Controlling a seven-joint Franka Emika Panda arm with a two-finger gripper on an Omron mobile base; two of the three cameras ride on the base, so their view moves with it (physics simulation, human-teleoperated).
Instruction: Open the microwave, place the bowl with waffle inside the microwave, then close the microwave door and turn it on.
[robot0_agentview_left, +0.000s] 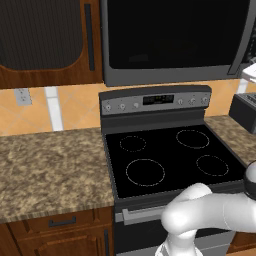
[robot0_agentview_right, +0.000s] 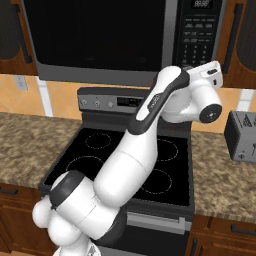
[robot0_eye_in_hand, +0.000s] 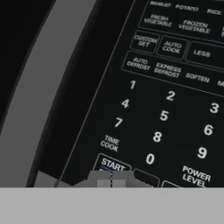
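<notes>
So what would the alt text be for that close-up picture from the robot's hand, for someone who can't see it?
Close-up of the microwave's black keypad, tilted, with white number keys 0 to 9 and labels such as TIME COOK, POWER LEVEL and AUTO DEFROST. The START button sits at the bottom, just above the tool. The long grey door handle slants along the left.
</notes>
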